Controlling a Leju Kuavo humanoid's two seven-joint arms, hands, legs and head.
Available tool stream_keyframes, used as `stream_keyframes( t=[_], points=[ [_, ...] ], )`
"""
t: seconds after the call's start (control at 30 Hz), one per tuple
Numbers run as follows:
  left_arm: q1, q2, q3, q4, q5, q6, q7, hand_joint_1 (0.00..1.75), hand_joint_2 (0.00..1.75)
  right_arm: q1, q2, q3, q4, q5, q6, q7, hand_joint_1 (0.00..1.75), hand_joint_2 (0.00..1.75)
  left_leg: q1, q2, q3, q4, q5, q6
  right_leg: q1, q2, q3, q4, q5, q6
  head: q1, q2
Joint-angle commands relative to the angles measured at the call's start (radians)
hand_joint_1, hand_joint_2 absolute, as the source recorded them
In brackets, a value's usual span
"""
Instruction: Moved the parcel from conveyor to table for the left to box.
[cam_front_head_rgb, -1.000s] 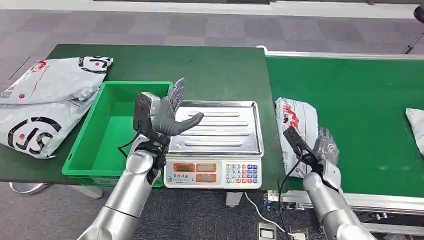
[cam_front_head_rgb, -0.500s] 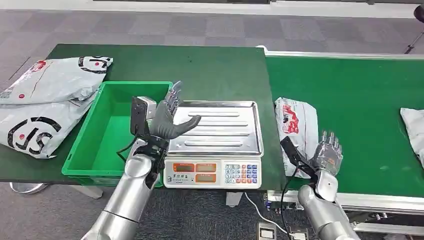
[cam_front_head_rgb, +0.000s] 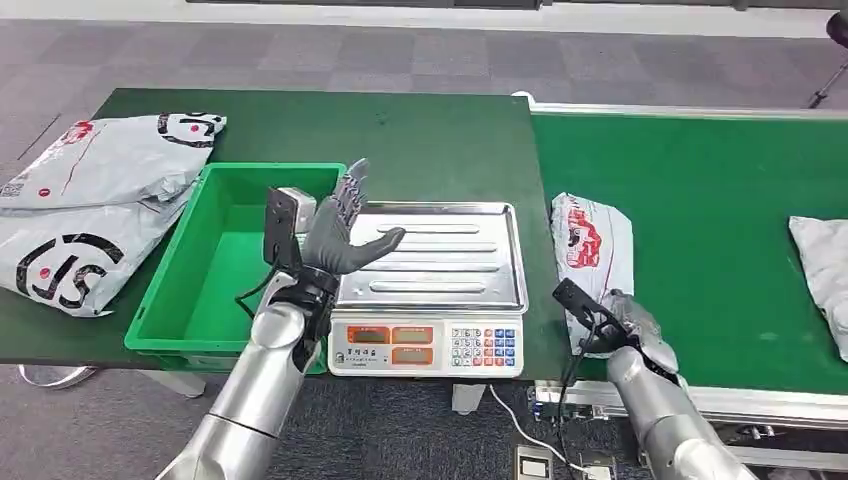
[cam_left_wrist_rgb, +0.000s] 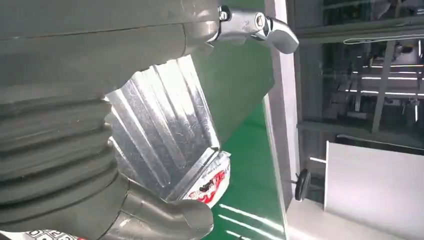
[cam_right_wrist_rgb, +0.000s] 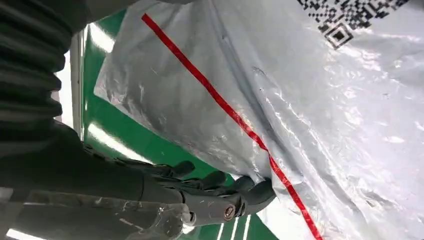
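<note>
Grey carpet tiles surround a dark green counter (cam_front_head_rgb: 420, 130) on the left and a brighter green conveyor (cam_front_head_rgb: 720, 200) on the right, butted edge to edge. Two large grey mailer bags (cam_front_head_rgb: 90, 200) lie on the counter's far left. Next to them sits a green bin (cam_front_head_rgb: 225, 260), then a scale (cam_front_head_rgb: 435, 290) with a steel pan and keypad at the near edge. On the conveyor, the parcel (cam_front_head_rgb: 593, 245) lies near its left side, white-grey with red print; a second parcel (cam_front_head_rgb: 822, 265) lies at the right edge. Left hand (cam_front_head_rgb: 340, 225) is raised over the scale's left side, fingers spread, holding nothing. Right hand (cam_front_head_rgb: 630, 325) is at the parcel's near end; in the wrist view its fingers (cam_right_wrist_rgb: 240, 192) curl against the parcel's edge, but a full grasp cannot be confirmed.
</note>
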Motion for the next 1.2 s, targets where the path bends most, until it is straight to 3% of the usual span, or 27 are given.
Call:
stream_keyframes(
  t=[0.03,0.17,0.3,0.33,0.37,0.6,1.2],
  points=[
    [-0.051,0.004,0.023,0.081,-0.003,-0.004,0.003,0.0,1.75,-0.028,-0.003,-0.035,0.111,0.001,0.009,-0.001,0.0,1.75,0.001,0.0,0.004,-0.002,0.0,-0.001,0.001,-0.001,0.004,-0.003,0.0,-0.002,0.0,0.0],
    [-0.046,-0.001,0.025,0.069,-0.012,-0.007,0.005,0.0,1.75,-0.036,-0.009,-0.046,0.108,-0.024,0.041,-0.02,0.0,1.75,0.001,0.0,0.003,-0.001,0.0,-0.001,0.001,-0.002,0.004,-0.002,0.0,-0.002,0.0,0.0],
    [-0.042,0.014,0.026,0.05,-0.018,-0.017,0.012,0.0,1.75,-0.067,-0.027,-0.098,0.119,-0.125,0.119,-0.135,0.0,1.75,0.0,0.001,0.004,-0.002,0.0,-0.001,0.001,-0.001,0.005,-0.003,0.001,-0.002,0.0,0.0],
    [-0.042,0.018,0.027,0.048,-0.016,-0.022,0.012,0.0,1.75,-0.073,-0.034,-0.108,0.12,-0.146,0.12,-0.152,0.44,1.75,0.0,0.001,0.002,-0.001,0.0,0.0,0.001,0.0,0.003,-0.001,0.0,-0.002,0.0,0.0],
    [-0.04,0.02,0.029,0.045,-0.016,-0.023,0.012,0.0,1.75,-0.08,-0.04,-0.108,0.121,-0.158,0.114,-0.159,1.75,1.75,0.0,0.001,0.001,0.0,0.0,0.0,0.0,0.0,0.002,0.0,0.0,-0.001,0.0,0.0],
    [-0.04,0.029,0.035,0.045,-0.02,-0.022,0.018,0.0,1.75,-0.084,-0.034,-0.077,0.097,-0.216,0.124,-0.233,1.75,1.75,0.0,0.002,0.003,-0.001,0.0,-0.001,0.001,0.001,0.003,-0.001,0.001,-0.001,0.0,0.0],
    [-0.05,0.024,0.039,0.059,-0.043,-0.017,0.029,0.0,1.75,-0.067,-0.005,-0.004,0.017,-0.285,0.055,-0.237,1.75,1.75,0.0,0.004,0.003,-0.001,-0.001,-0.001,0.001,0.003,0.003,-0.002,0.001,-0.002,0.0,0.0]
  ],
)
